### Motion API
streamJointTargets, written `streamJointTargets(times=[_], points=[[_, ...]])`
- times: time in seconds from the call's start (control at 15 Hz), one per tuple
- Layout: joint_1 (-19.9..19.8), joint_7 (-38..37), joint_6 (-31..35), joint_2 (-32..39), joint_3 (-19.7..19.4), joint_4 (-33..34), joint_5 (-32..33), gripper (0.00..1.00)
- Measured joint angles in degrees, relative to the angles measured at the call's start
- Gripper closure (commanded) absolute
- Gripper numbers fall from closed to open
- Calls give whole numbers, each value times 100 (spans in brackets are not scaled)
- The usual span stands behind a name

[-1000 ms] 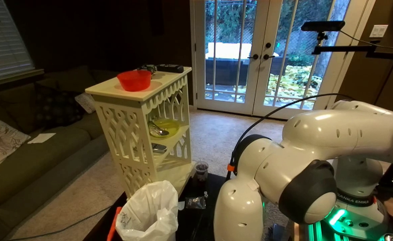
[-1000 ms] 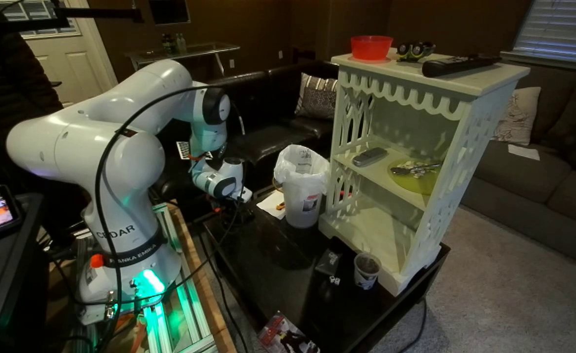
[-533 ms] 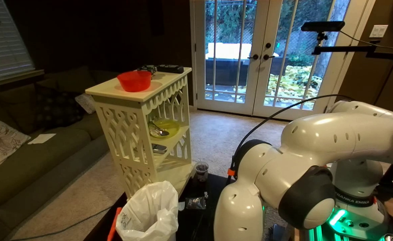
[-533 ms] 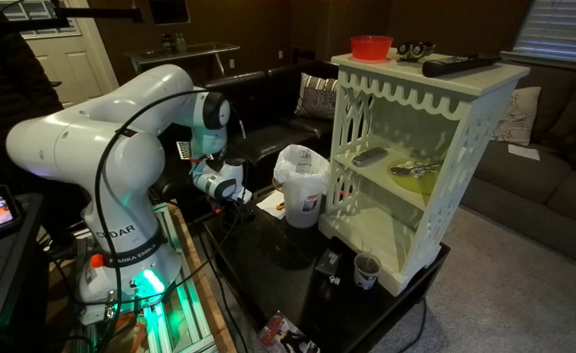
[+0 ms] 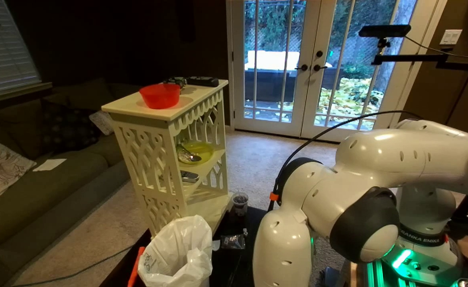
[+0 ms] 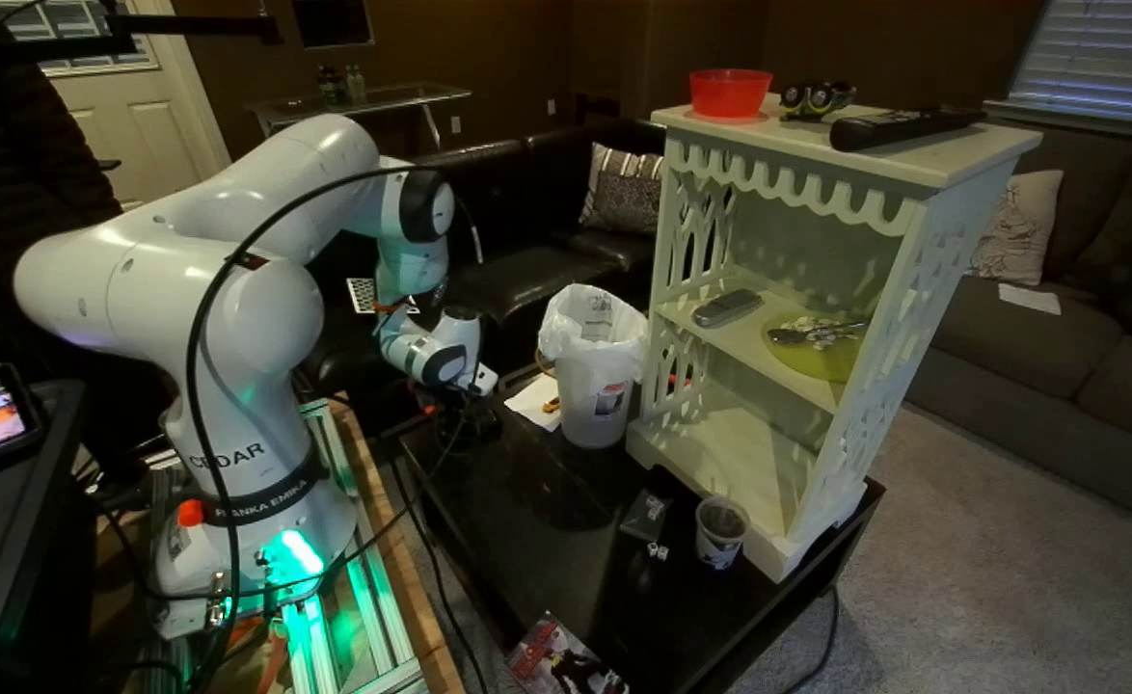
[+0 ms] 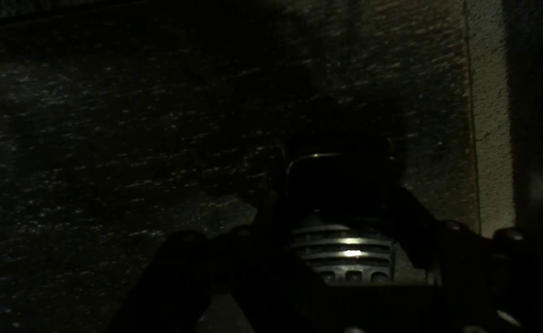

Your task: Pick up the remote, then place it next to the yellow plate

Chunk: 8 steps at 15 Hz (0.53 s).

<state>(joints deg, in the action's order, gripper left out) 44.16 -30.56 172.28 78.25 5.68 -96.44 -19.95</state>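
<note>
In the wrist view the remote (image 7: 352, 252), dark at its far end with silvery button rows, lies between the fingers of my gripper (image 7: 338, 199). The jaws flank it and look shut on it, though their tips are nearly lost in the dark. In an exterior view my gripper (image 6: 465, 419) is low at the near-left end of the dark table (image 6: 566, 520); the remote is hidden there. Whether it touches the tabletop I cannot tell. The yellow plate (image 6: 807, 364) rests on the middle shelf of a white unit, a spoon and some scraps on it; both exterior views show it.
A bin with a white bag (image 6: 597, 400) stands between my gripper and the white shelf unit (image 6: 802, 231). On the middle shelf, beside the plate, lies a silver handset (image 6: 726, 308). A red bowl (image 6: 730, 94) and a black remote-like thing (image 6: 899, 128) are on top. A cup (image 6: 721, 532) stands before the unit.
The arm dipped slightly about half a second ago and now stands a little higher again. Shelf, plate and bin have not moved.
</note>
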Motion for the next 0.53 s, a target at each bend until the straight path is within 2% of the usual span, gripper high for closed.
streamJointTargets(times=[0.2,0.53], points=[[-361,111,-35,-510,88,-650,0,63],[-1401,132,-468,-1577,460,-1977,-124,63]])
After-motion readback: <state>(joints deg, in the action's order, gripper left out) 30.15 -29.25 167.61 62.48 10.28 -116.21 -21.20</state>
